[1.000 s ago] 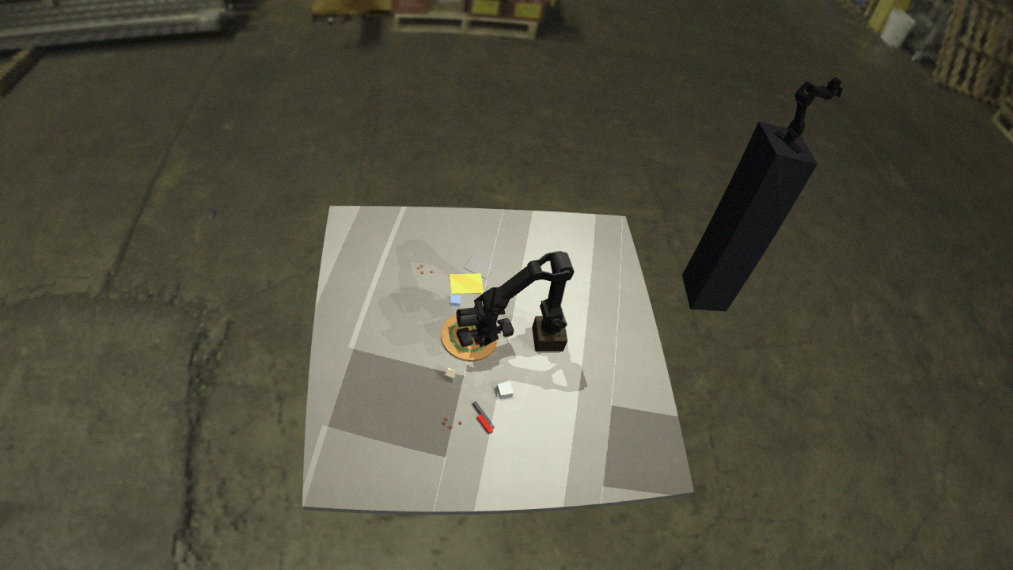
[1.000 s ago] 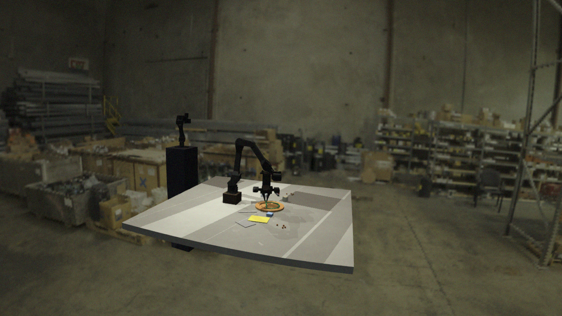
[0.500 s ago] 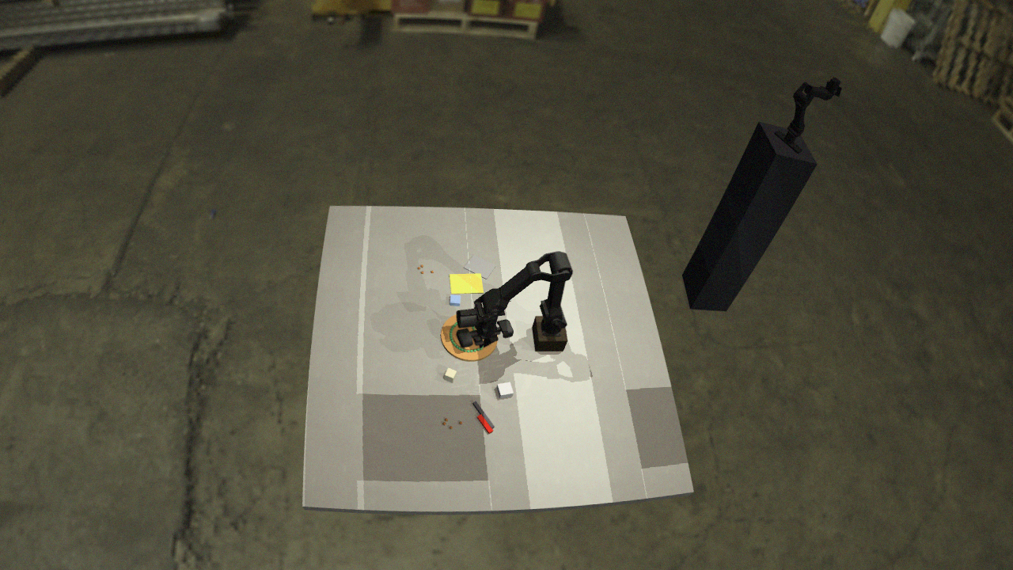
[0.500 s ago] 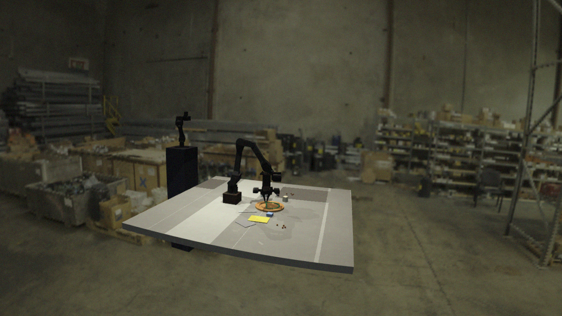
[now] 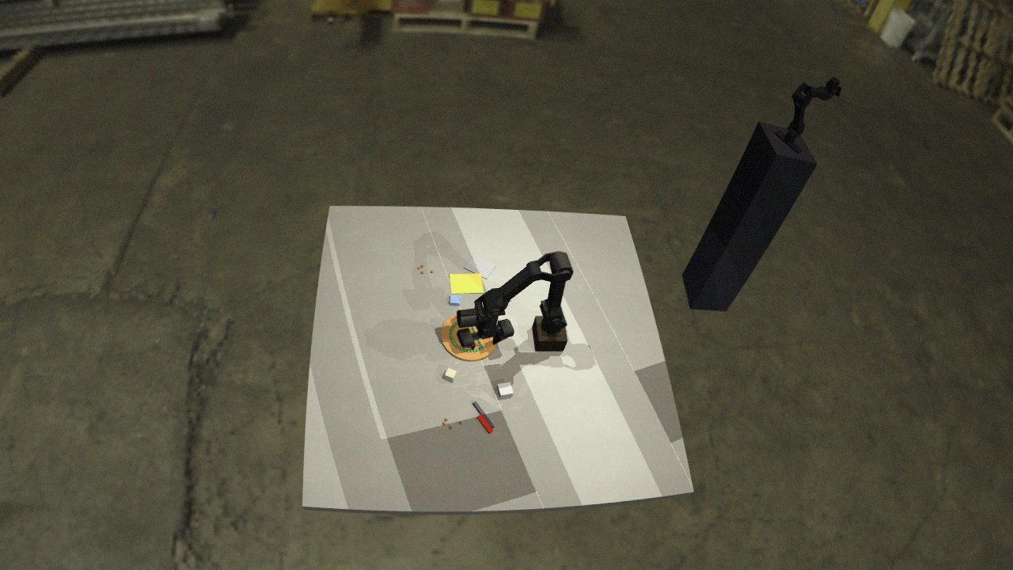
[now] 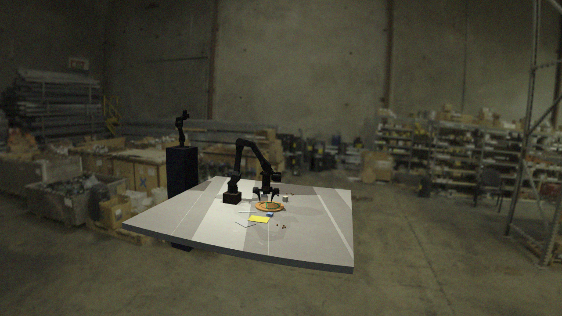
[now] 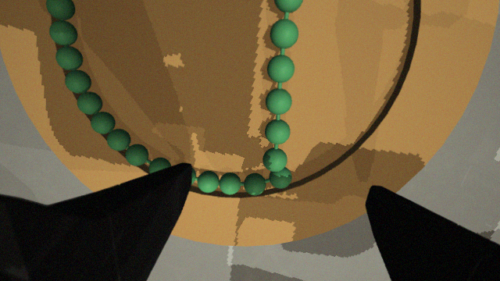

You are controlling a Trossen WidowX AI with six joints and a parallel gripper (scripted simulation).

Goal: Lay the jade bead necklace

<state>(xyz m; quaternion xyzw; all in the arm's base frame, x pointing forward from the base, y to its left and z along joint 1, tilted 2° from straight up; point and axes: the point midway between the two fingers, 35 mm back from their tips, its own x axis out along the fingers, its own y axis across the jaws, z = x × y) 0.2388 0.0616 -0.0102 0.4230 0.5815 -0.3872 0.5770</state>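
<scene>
From overhead, the arm reaches from its dark base (image 5: 540, 345) to hang over the round bead board (image 5: 453, 346), which lies on the grey table (image 5: 608, 439) among small bits: a yellow pad (image 5: 466, 283), a white cube (image 5: 505, 389), a red tool (image 5: 484, 422); the green beads peek out under the wrist, too small to trace. From the side, the gripper (image 6: 265, 195) hangs just above the board with its jaws spread, gripping nothing, and a straight green line crosses the board's middle. Through the wrist camera the trouble shows plainly: the jade bead necklace (image 7: 278, 101) lies on the board, its left run and the bottom beads following the dark groove (image 7: 394, 97), but the right run cuts straight up across the flat centre while the groove on that side sits bare. I'd judge that stretch needs moving over. The left fingertip (image 7: 172, 187) is right against the beads at the bottom, so lifting or swinging carelessly could snag the string and drag the seated part out, and a pull on the loose run might do the same.
</scene>
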